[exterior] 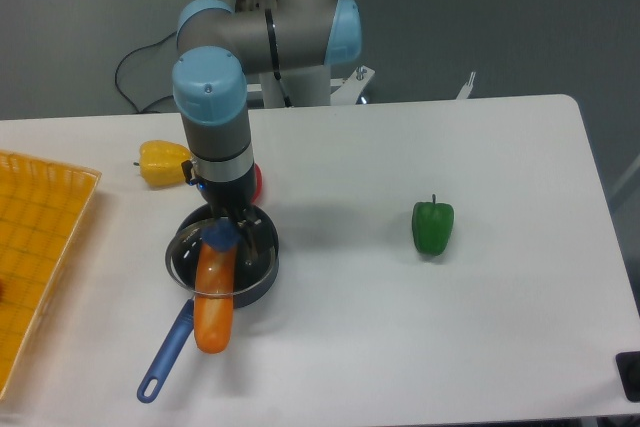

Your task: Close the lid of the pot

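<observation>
Camera view, left to right:
Tray: yellow mesh tray [35,247] at the surface's left edge.
Pot [222,257]: near the surface's left side; pot lid [225,252] lies on its rim, an orange vegetable [213,302] across it.
Claw [222,230]: directly over the lid's blue knob [218,237]; grip cannot be told.
Pepper: green pepper [433,227] well apart, right.

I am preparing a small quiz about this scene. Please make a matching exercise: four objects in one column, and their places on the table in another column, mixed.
Objects:
1. green pepper
2. yellow pepper
3. yellow mesh tray
4. orange vegetable

Places:
A. at the table's left edge
B. lying over the pot rim, by its blue handle
C. alone, right of the pot
D. behind the pot, left of the arm

Pairs: 1-C, 2-D, 3-A, 4-B
</observation>
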You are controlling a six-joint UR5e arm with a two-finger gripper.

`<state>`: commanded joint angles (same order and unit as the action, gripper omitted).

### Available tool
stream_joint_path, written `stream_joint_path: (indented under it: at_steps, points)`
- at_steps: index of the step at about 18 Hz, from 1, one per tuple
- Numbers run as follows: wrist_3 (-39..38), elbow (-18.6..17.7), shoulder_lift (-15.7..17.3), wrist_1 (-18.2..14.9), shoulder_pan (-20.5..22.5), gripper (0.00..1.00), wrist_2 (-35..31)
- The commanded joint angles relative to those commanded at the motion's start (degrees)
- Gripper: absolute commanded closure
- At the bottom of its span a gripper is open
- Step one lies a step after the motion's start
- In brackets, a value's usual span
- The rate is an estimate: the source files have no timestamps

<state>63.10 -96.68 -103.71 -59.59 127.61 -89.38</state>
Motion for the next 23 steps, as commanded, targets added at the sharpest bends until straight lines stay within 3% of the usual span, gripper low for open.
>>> stream_joint_path:
  at_steps: [3,7,15,21,23]
  points:
    - [3.0,0.4,0.5,-0.3,1.4,0.00,0.0]
    - [11.8,0.6,1.8,-3.2,4.3,0.00,-0.2]
    - [17.1,-0.1,2.5,-4.7,8.7,0.00,-3.2]
    - [28.8,0.4,4.9,-9.9,14.4,0.00,-3.1]
    - [30.1,0.2,5.4,-10.0,15.5,0.00,-3.1]
